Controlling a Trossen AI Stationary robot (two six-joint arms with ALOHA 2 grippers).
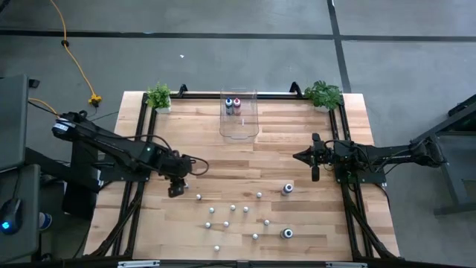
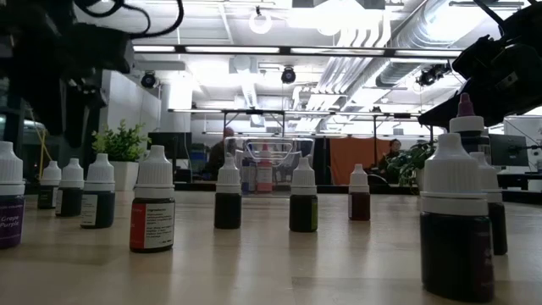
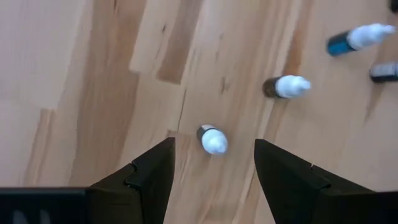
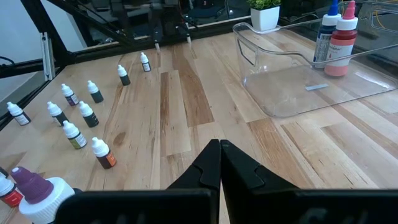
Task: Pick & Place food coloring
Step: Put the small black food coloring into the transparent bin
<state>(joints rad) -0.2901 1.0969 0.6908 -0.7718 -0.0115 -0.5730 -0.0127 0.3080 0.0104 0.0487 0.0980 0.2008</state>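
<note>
White-capped bottle (image 3: pixel 211 138) stands on the table (image 3: pixel 93 81) between the spread fingers of the left gripper (image 3: pixel 214 171), and a skewed descent could tip it; the right gripper (image 4: pixel 220 163) waits pressed together.

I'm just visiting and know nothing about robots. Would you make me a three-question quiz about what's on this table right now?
1. True or false: the clear plastic bin at the far edge of the table already holds two larger bottles, one blue-capped and one red-capped.
2. Which gripper hangs with open fingers over a small white-capped bottle: (a) the left gripper or (b) the right gripper?
3. Fill in: the right gripper's fingers are ____.

Key: 1 true; 2 a, the bottle stands on the wooden table between the fingers, not yet gripped; 3 shut, holding nothing.
</note>
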